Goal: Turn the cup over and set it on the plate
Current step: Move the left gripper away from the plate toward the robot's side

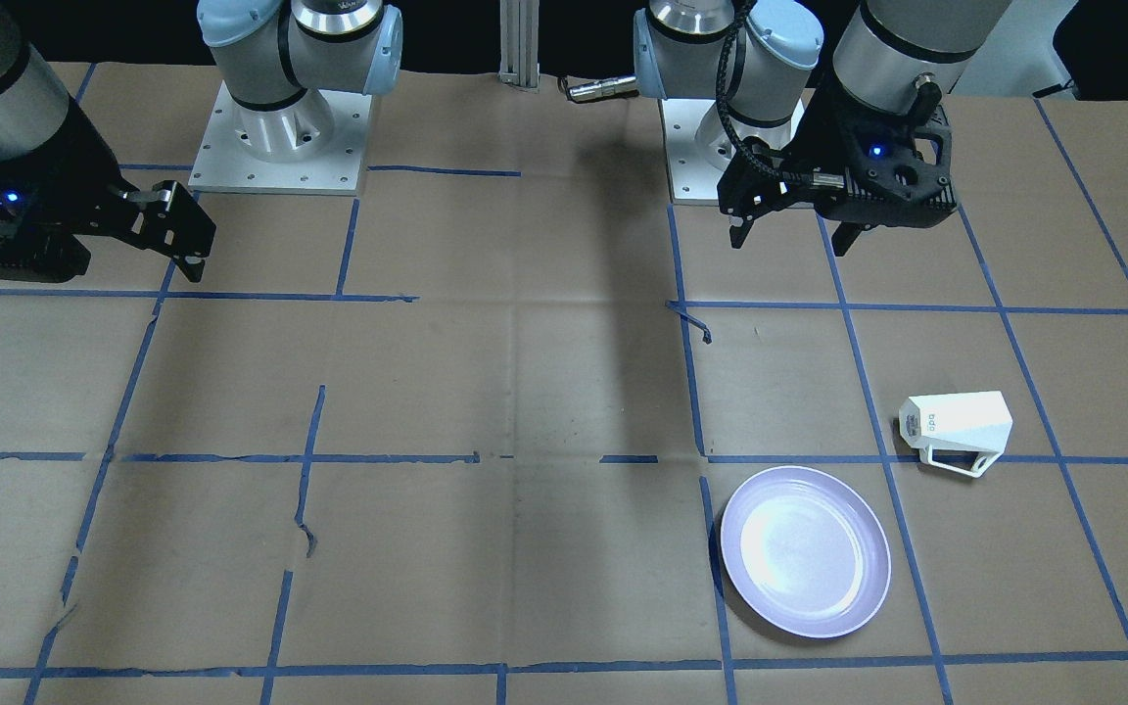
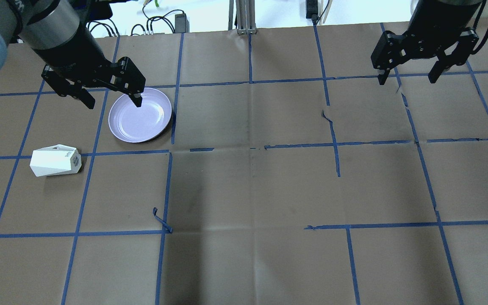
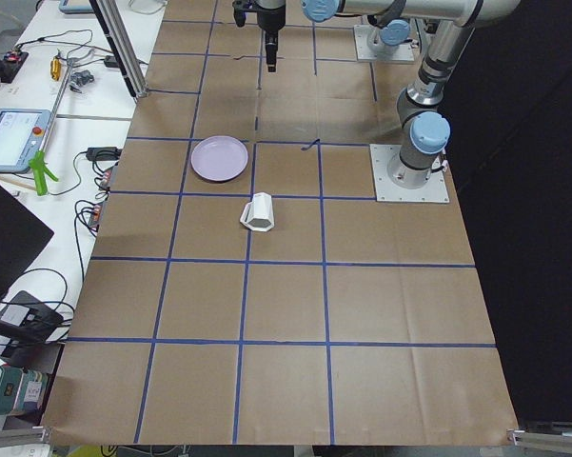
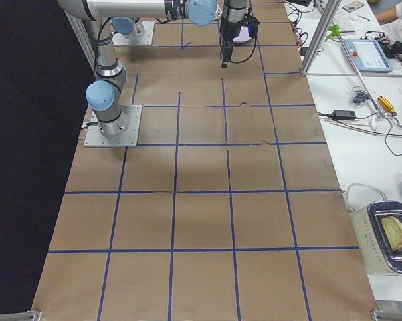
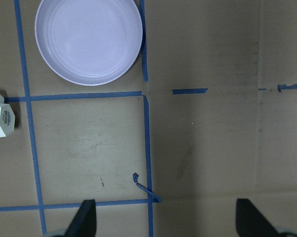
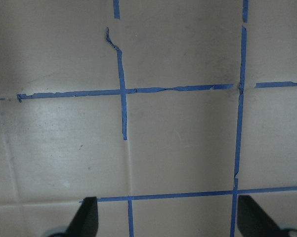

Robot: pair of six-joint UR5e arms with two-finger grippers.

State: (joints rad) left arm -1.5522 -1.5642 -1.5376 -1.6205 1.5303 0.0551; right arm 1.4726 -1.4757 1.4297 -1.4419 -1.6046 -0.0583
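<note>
The white faceted cup (image 1: 956, 429) lies on its side on the brown paper, its wire handle against the table; it also shows in the overhead view (image 2: 55, 160) and at the left edge of the left wrist view (image 5: 0, 121). The pale lavender plate (image 1: 805, 551) sits empty beside it, about a hand's width away (image 2: 140, 115) (image 5: 89, 39). My left gripper (image 2: 112, 103) is open and empty, held high over the table near the plate's edge, apart from the cup. My right gripper (image 2: 406, 79) is open and empty over the far right side of the table.
The table is covered in brown paper with a grid of blue tape. A loose curl of tape (image 2: 161, 220) sticks up near the left-centre. Both arm bases (image 1: 280, 137) stand at the robot's edge. Benches with cables and devices (image 3: 38, 143) lie past the table's far edge.
</note>
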